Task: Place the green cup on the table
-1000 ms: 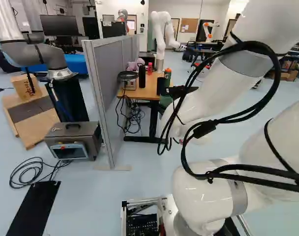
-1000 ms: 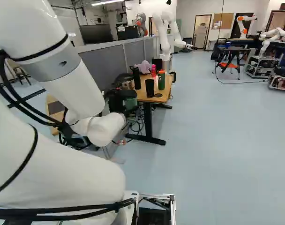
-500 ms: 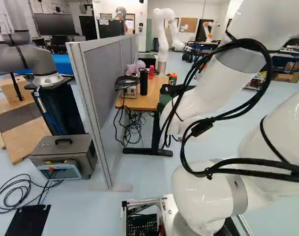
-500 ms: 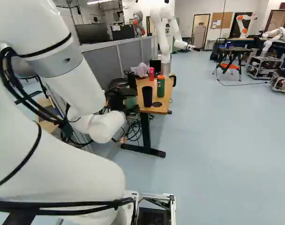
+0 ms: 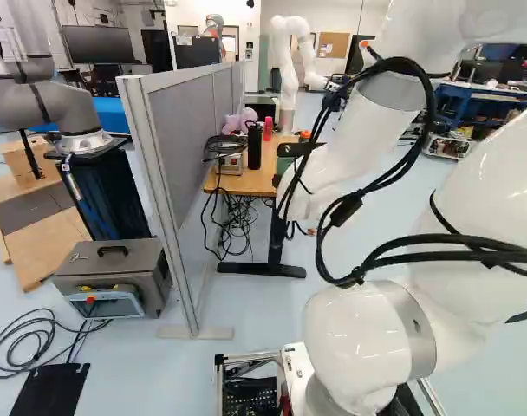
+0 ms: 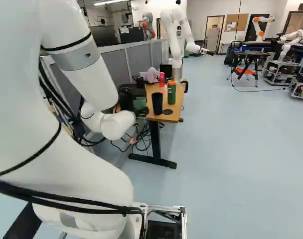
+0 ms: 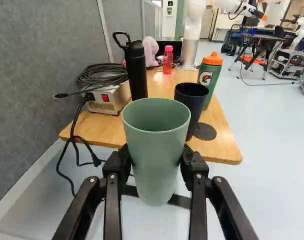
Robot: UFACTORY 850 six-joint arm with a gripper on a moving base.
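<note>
- Green cup [image 7: 157, 150] in the grasp of the gripper [image 6: 140, 103], a finger pressed to either side of it, its mouth facing up.
- The cup is off the table, held in the air near the close edge of the wooden tabletop [image 7: 219, 147], with floor visible around its base in the wrist view.
- Just beyond the cup stands a black tumbler [image 7: 194, 110], with a flat dark disc [image 7: 206, 132] beside it on the wood.
- Behind the tumbler is a green sports bottle with an orange lid [image 7: 210, 77].
- Across from these, a black bottle with a loop handle [image 7: 137, 72] stands beside a box with a red switch [image 7: 109, 100]; coiled black cable [image 7: 102, 75] lies on the box, and a cord [image 7: 72, 142] hangs past the table edge.
- Farther along are a pink bottle [image 7: 168, 61] and a lilac object [image 7: 150, 49].
- A grey partition [image 7: 42, 75] runs alongside the table.
- Another robot [image 7: 193, 25] rises at the far end.
</note>
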